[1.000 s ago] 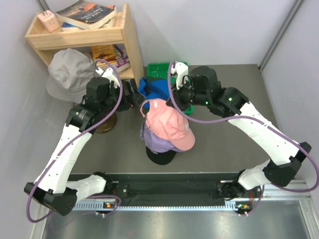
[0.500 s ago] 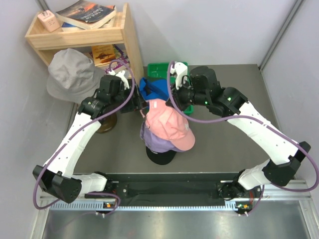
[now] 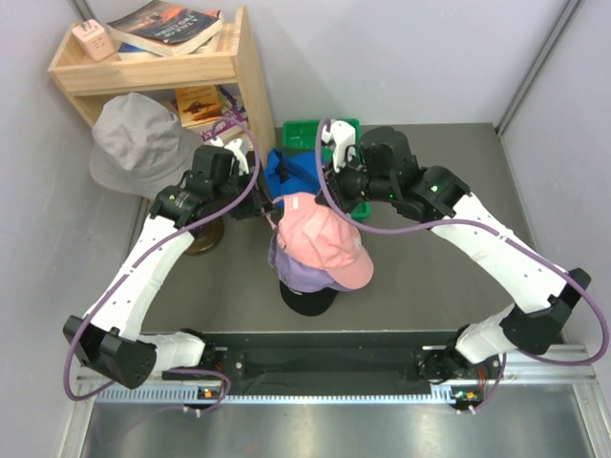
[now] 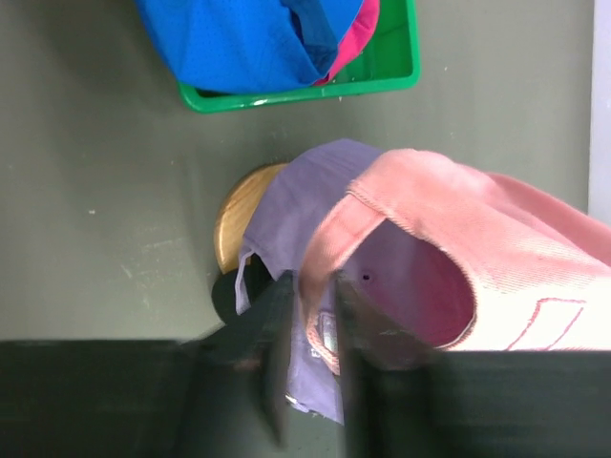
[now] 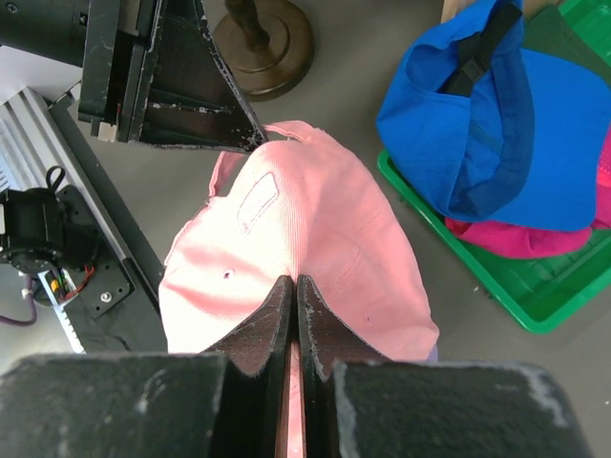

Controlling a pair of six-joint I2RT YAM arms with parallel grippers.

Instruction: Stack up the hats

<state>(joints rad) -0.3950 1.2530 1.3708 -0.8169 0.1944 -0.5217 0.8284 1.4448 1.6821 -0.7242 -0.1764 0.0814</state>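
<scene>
At the middle of the overhead view the pink cap [image 3: 326, 243] sits on top of the lavender cap [image 3: 284, 269] and the black cap [image 3: 307, 300]. Its long axis runs from the back band at upper left to the brim at lower right; the left gripper [image 3: 275, 208] is at the band end and the right gripper [image 3: 323, 194] at the crown's upper edge, so both arms are at the cap, the left one nearer the band. Toward the top centre the green bin [image 3: 298, 129] holds the blue cap [image 3: 286, 172]. From the left wrist, the pink cap's raised back band passes between the left fingers [image 4: 284, 334], which stand close on either side of it; they are blurred, and whether they pinch it cannot be told. Left of the band show the lavender cap and a round wooden base [image 4: 234, 224], and at the top edge the bin, with the blue cap lying over the magenta cap [image 4: 361, 38]. From the right wrist, the right jaws are pressed together on a fold of the pink crown at lower centre, and a left fingertip is at the band, upper left. The coming move seems to turn on that band lying straight between the left fingers, so the cap can be pulled square over the stack; blue and magenta wait in the bin
</scene>
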